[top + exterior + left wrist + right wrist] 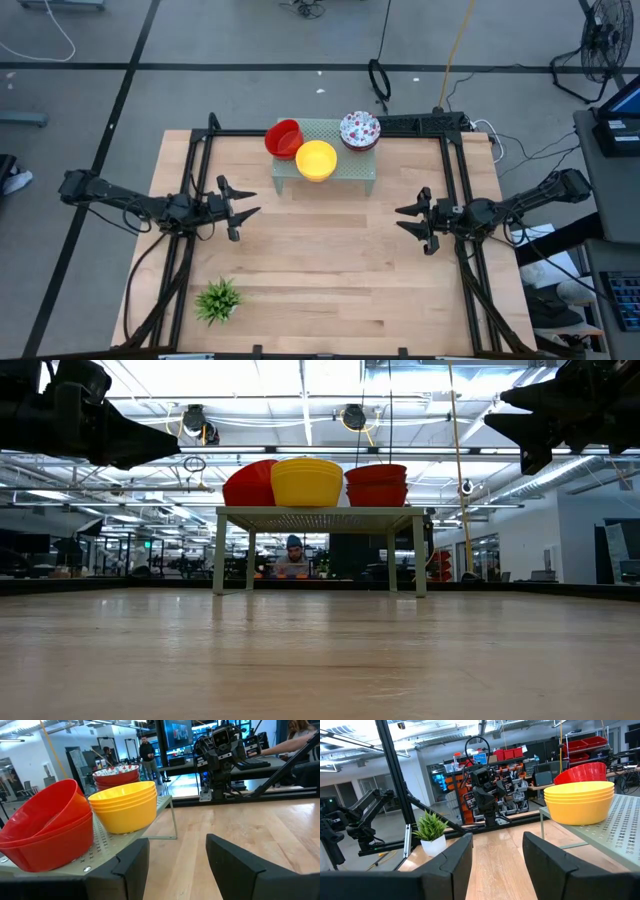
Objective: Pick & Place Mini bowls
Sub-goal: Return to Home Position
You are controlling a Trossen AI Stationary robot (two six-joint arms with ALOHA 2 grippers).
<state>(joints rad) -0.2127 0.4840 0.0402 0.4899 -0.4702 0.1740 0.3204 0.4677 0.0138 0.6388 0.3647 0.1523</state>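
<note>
- A light wooden bench point(330, 260) fills the middle of the high view, edged by a black metal frame point(240, 133).
- A pale green perforated shelf point(358, 172) stands at the bench's upper middle edge.
- A small spiky green plant point(218, 299) sits at the bench's lower left; the right wrist view shows its white pot.
- A fan point(603, 45) stands on the grey floor, upper right corner.
- In the low view a person point(293, 555) sits far off, seen under the shelf at centre frame.
</note>
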